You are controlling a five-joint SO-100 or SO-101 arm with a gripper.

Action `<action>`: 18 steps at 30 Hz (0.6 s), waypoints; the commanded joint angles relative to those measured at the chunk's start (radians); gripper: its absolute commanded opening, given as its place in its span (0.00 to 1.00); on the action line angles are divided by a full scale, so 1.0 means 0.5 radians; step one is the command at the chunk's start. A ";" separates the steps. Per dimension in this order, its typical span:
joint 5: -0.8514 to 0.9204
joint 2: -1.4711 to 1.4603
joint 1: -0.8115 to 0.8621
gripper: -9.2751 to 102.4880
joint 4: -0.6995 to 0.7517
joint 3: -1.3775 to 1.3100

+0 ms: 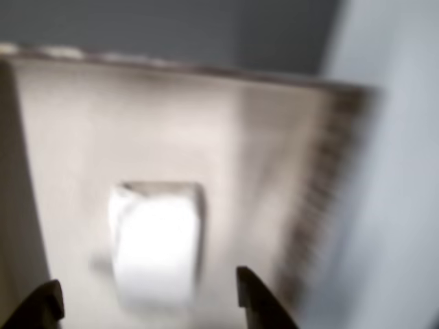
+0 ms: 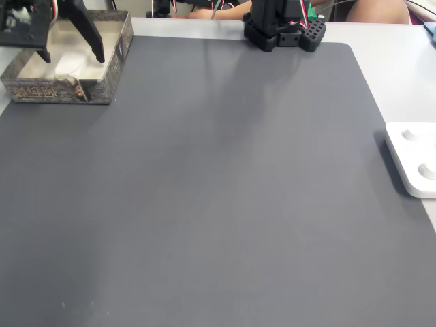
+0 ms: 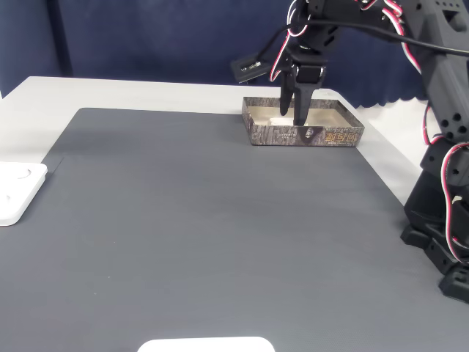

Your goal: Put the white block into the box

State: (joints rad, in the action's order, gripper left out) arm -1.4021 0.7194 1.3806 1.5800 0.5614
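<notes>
The white block (image 1: 156, 240) lies on the cream floor of the box (image 1: 329, 171), blurred in the other view. My gripper (image 1: 147, 301) hangs just above it, open, with one dark fingertip on each side and nothing held. In a fixed view the box (image 2: 112, 65) sits at the mat's top left corner, the open gripper (image 2: 71, 53) stands over it, and the white block (image 2: 68, 66) shows between the fingers. From the other side, the gripper (image 3: 292, 115) points down into the box (image 3: 322, 136), with the white block (image 3: 272, 121) just left of it.
A grey mat (image 2: 225, 191) covers most of the table. A flat white panel (image 2: 413, 160) lies at its right edge, and the same white panel (image 3: 15, 192) shows at the left from the other side. The arm's base (image 2: 283, 27) stands at the far edge. Another white object (image 3: 205, 345) sits at the front.
</notes>
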 commanded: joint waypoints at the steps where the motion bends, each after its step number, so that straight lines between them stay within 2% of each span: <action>1: 0.046 0.463 -0.046 0.41 0.021 0.006; 6: 0.077 0.788 -0.092 0.42 0.012 0.224; 18: 0.365 1.816 -0.344 0.38 0.009 1.295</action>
State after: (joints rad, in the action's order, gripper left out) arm -1.2763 1.4082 1.2594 1.5815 1.1106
